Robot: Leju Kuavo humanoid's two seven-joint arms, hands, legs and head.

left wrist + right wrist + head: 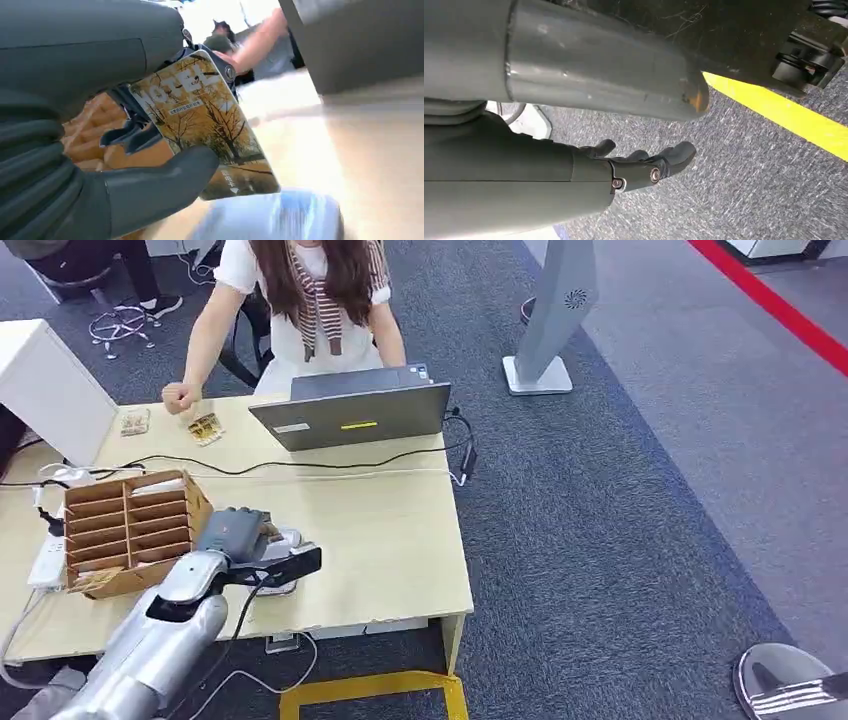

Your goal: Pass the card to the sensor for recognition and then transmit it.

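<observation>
A light wooden table stands on grey carpet, seen from the robot's head looking down. The robot's silver left arm reaches in from below, and its left hand hovers over the table just beside a brown cardboard organizer divided into small compartments. In the left wrist view, that left hand pinches a card between its thick grey thumb and darker fingers; the card is printed with golden autumn trees and large pale lettering, and it tilts out over the tabletop. Just under the card lies a blurred pale blue and white device, which may be the sensor, though it is too blurred to be sure. Across the table, a person in a white top sits behind an open grey laptop, one fist resting on the table near some small packets. Black cables run across the tabletop. In the right wrist view, the right hand hangs over the carpet beside a yellow floor stripe, its fingers loosely curved and apart, holding nothing.
</observation>
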